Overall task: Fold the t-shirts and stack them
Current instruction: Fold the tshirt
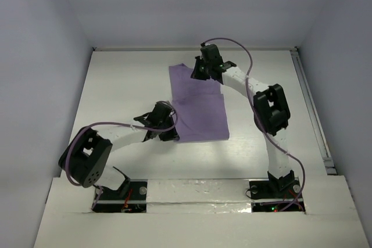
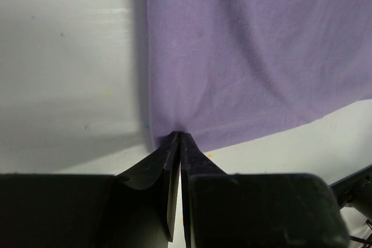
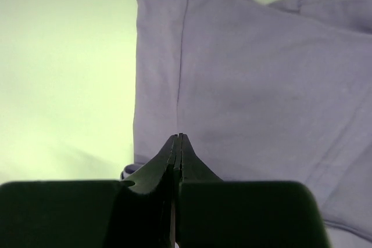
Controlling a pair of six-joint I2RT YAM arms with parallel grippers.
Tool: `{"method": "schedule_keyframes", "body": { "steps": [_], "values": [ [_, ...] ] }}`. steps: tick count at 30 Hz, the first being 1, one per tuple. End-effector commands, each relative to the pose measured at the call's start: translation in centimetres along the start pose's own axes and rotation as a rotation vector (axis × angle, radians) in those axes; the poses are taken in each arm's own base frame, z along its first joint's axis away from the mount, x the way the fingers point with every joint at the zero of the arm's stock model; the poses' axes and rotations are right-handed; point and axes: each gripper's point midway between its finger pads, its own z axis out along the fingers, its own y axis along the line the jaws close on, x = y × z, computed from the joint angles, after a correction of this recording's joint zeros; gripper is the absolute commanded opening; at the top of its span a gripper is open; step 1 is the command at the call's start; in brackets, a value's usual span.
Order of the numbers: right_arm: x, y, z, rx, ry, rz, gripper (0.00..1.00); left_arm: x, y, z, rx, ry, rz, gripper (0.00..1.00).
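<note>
Lavender t-shirt (image 1: 200, 108): lies flat mid white table (image 1: 116, 97), folded to narrow panel, long axis running from near to far side.

Left gripper (image 2: 179, 135): at shirt's near-left corner. Jaws drawn together to thin slit, pinching hem corner. Fabric puckers where tips meet it.

Right gripper (image 3: 177, 137): at shirt's far end, over folded edge. Jaws pressed fully together, tips hovering above fabric at seam line running away from them. Sleeve and collar folds visible beyond.

Both arms reach inward, grippers well apart at opposite ends of garment.
</note>
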Motion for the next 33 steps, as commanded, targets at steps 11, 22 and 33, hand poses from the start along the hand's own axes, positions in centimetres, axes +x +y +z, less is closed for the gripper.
{"method": "schedule_keyframes", "body": {
  "steps": [11, 22, 33],
  "values": [
    [11.2, 5.4, -9.9, -0.353, 0.274, -0.030, 0.00, -2.4, -1.4, -4.0, -0.003, -0.087, 0.003, 0.05],
    [12.0, 6.8, -0.2, -0.342, 0.359, -0.019, 0.00, 0.4, 0.3, -4.7, 0.023, -0.057, -0.042, 0.15],
    [4.8, 6.0, 1.3, -0.293, 0.219, 0.029, 0.00, 1.7, 0.3, -4.7, 0.064, -0.027, -0.079, 0.44]
  ]
}}
